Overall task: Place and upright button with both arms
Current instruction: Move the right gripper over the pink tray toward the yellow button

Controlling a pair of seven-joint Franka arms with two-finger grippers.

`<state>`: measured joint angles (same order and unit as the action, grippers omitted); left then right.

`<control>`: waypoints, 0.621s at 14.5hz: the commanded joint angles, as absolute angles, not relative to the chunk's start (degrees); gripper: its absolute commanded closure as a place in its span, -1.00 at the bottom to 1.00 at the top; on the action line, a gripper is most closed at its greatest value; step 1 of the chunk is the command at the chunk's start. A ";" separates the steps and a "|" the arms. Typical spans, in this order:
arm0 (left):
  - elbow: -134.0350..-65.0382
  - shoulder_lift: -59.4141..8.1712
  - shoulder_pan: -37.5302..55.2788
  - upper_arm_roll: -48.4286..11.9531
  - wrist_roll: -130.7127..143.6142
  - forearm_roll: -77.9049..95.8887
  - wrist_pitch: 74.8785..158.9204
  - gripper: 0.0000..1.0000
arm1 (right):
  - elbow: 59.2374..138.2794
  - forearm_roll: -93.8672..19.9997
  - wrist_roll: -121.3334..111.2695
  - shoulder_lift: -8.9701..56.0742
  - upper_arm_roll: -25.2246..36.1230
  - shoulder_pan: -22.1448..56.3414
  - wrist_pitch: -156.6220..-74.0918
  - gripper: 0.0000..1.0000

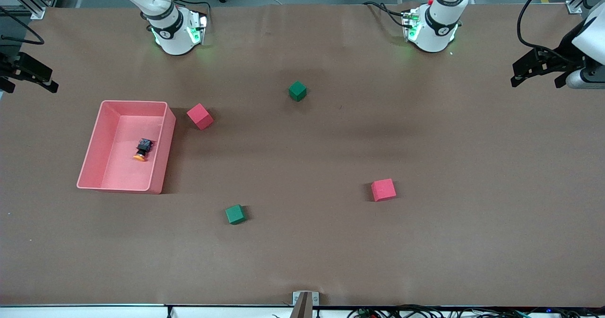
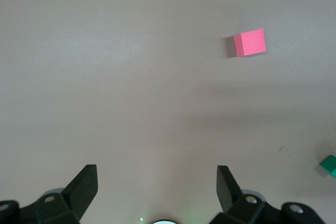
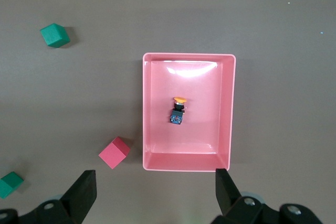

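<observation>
The button (image 1: pixel 143 149) lies on its side in a pink bin (image 1: pixel 160 152), its orange cap pointing toward the front camera. In the right wrist view the button (image 3: pixel 178 109) shows near the middle of the bin (image 3: pixel 227 114). My right gripper (image 1: pixel 30 79) hangs open over the table at the right arm's end, beside the bin, and holds nothing (image 3: pixel 155 177). My left gripper (image 1: pixel 536 74) hangs open over the left arm's end of the table, with only bare table between its fingers (image 2: pixel 156 174). Both are well apart from the button.
Four cubes sit loose on the brown table. A red cube (image 1: pixel 200 116) is right beside the bin and a green cube (image 1: pixel 297 91) lies between the arm bases. Another red cube (image 1: pixel 383 189) and another green cube (image 1: pixel 235 214) lie nearer the front camera.
</observation>
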<state>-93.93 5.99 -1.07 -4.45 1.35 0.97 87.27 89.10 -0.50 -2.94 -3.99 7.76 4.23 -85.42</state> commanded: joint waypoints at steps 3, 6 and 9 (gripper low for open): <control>-94.13 6.94 -1.23 -4.48 1.93 1.32 87.19 -1.00 | 90.00 -0.53 -8.17 -5.10 7.91 4.31 -85.08 -1.00; -94.04 6.94 -1.23 -4.48 1.85 1.23 87.19 -1.00 | 90.09 -0.53 -8.35 -4.92 7.82 4.31 -84.90 -1.00; -93.96 6.86 -1.14 -4.48 1.85 1.23 87.27 -1.00 | 91.57 -0.70 -8.09 -5.18 7.65 3.87 -85.17 -1.00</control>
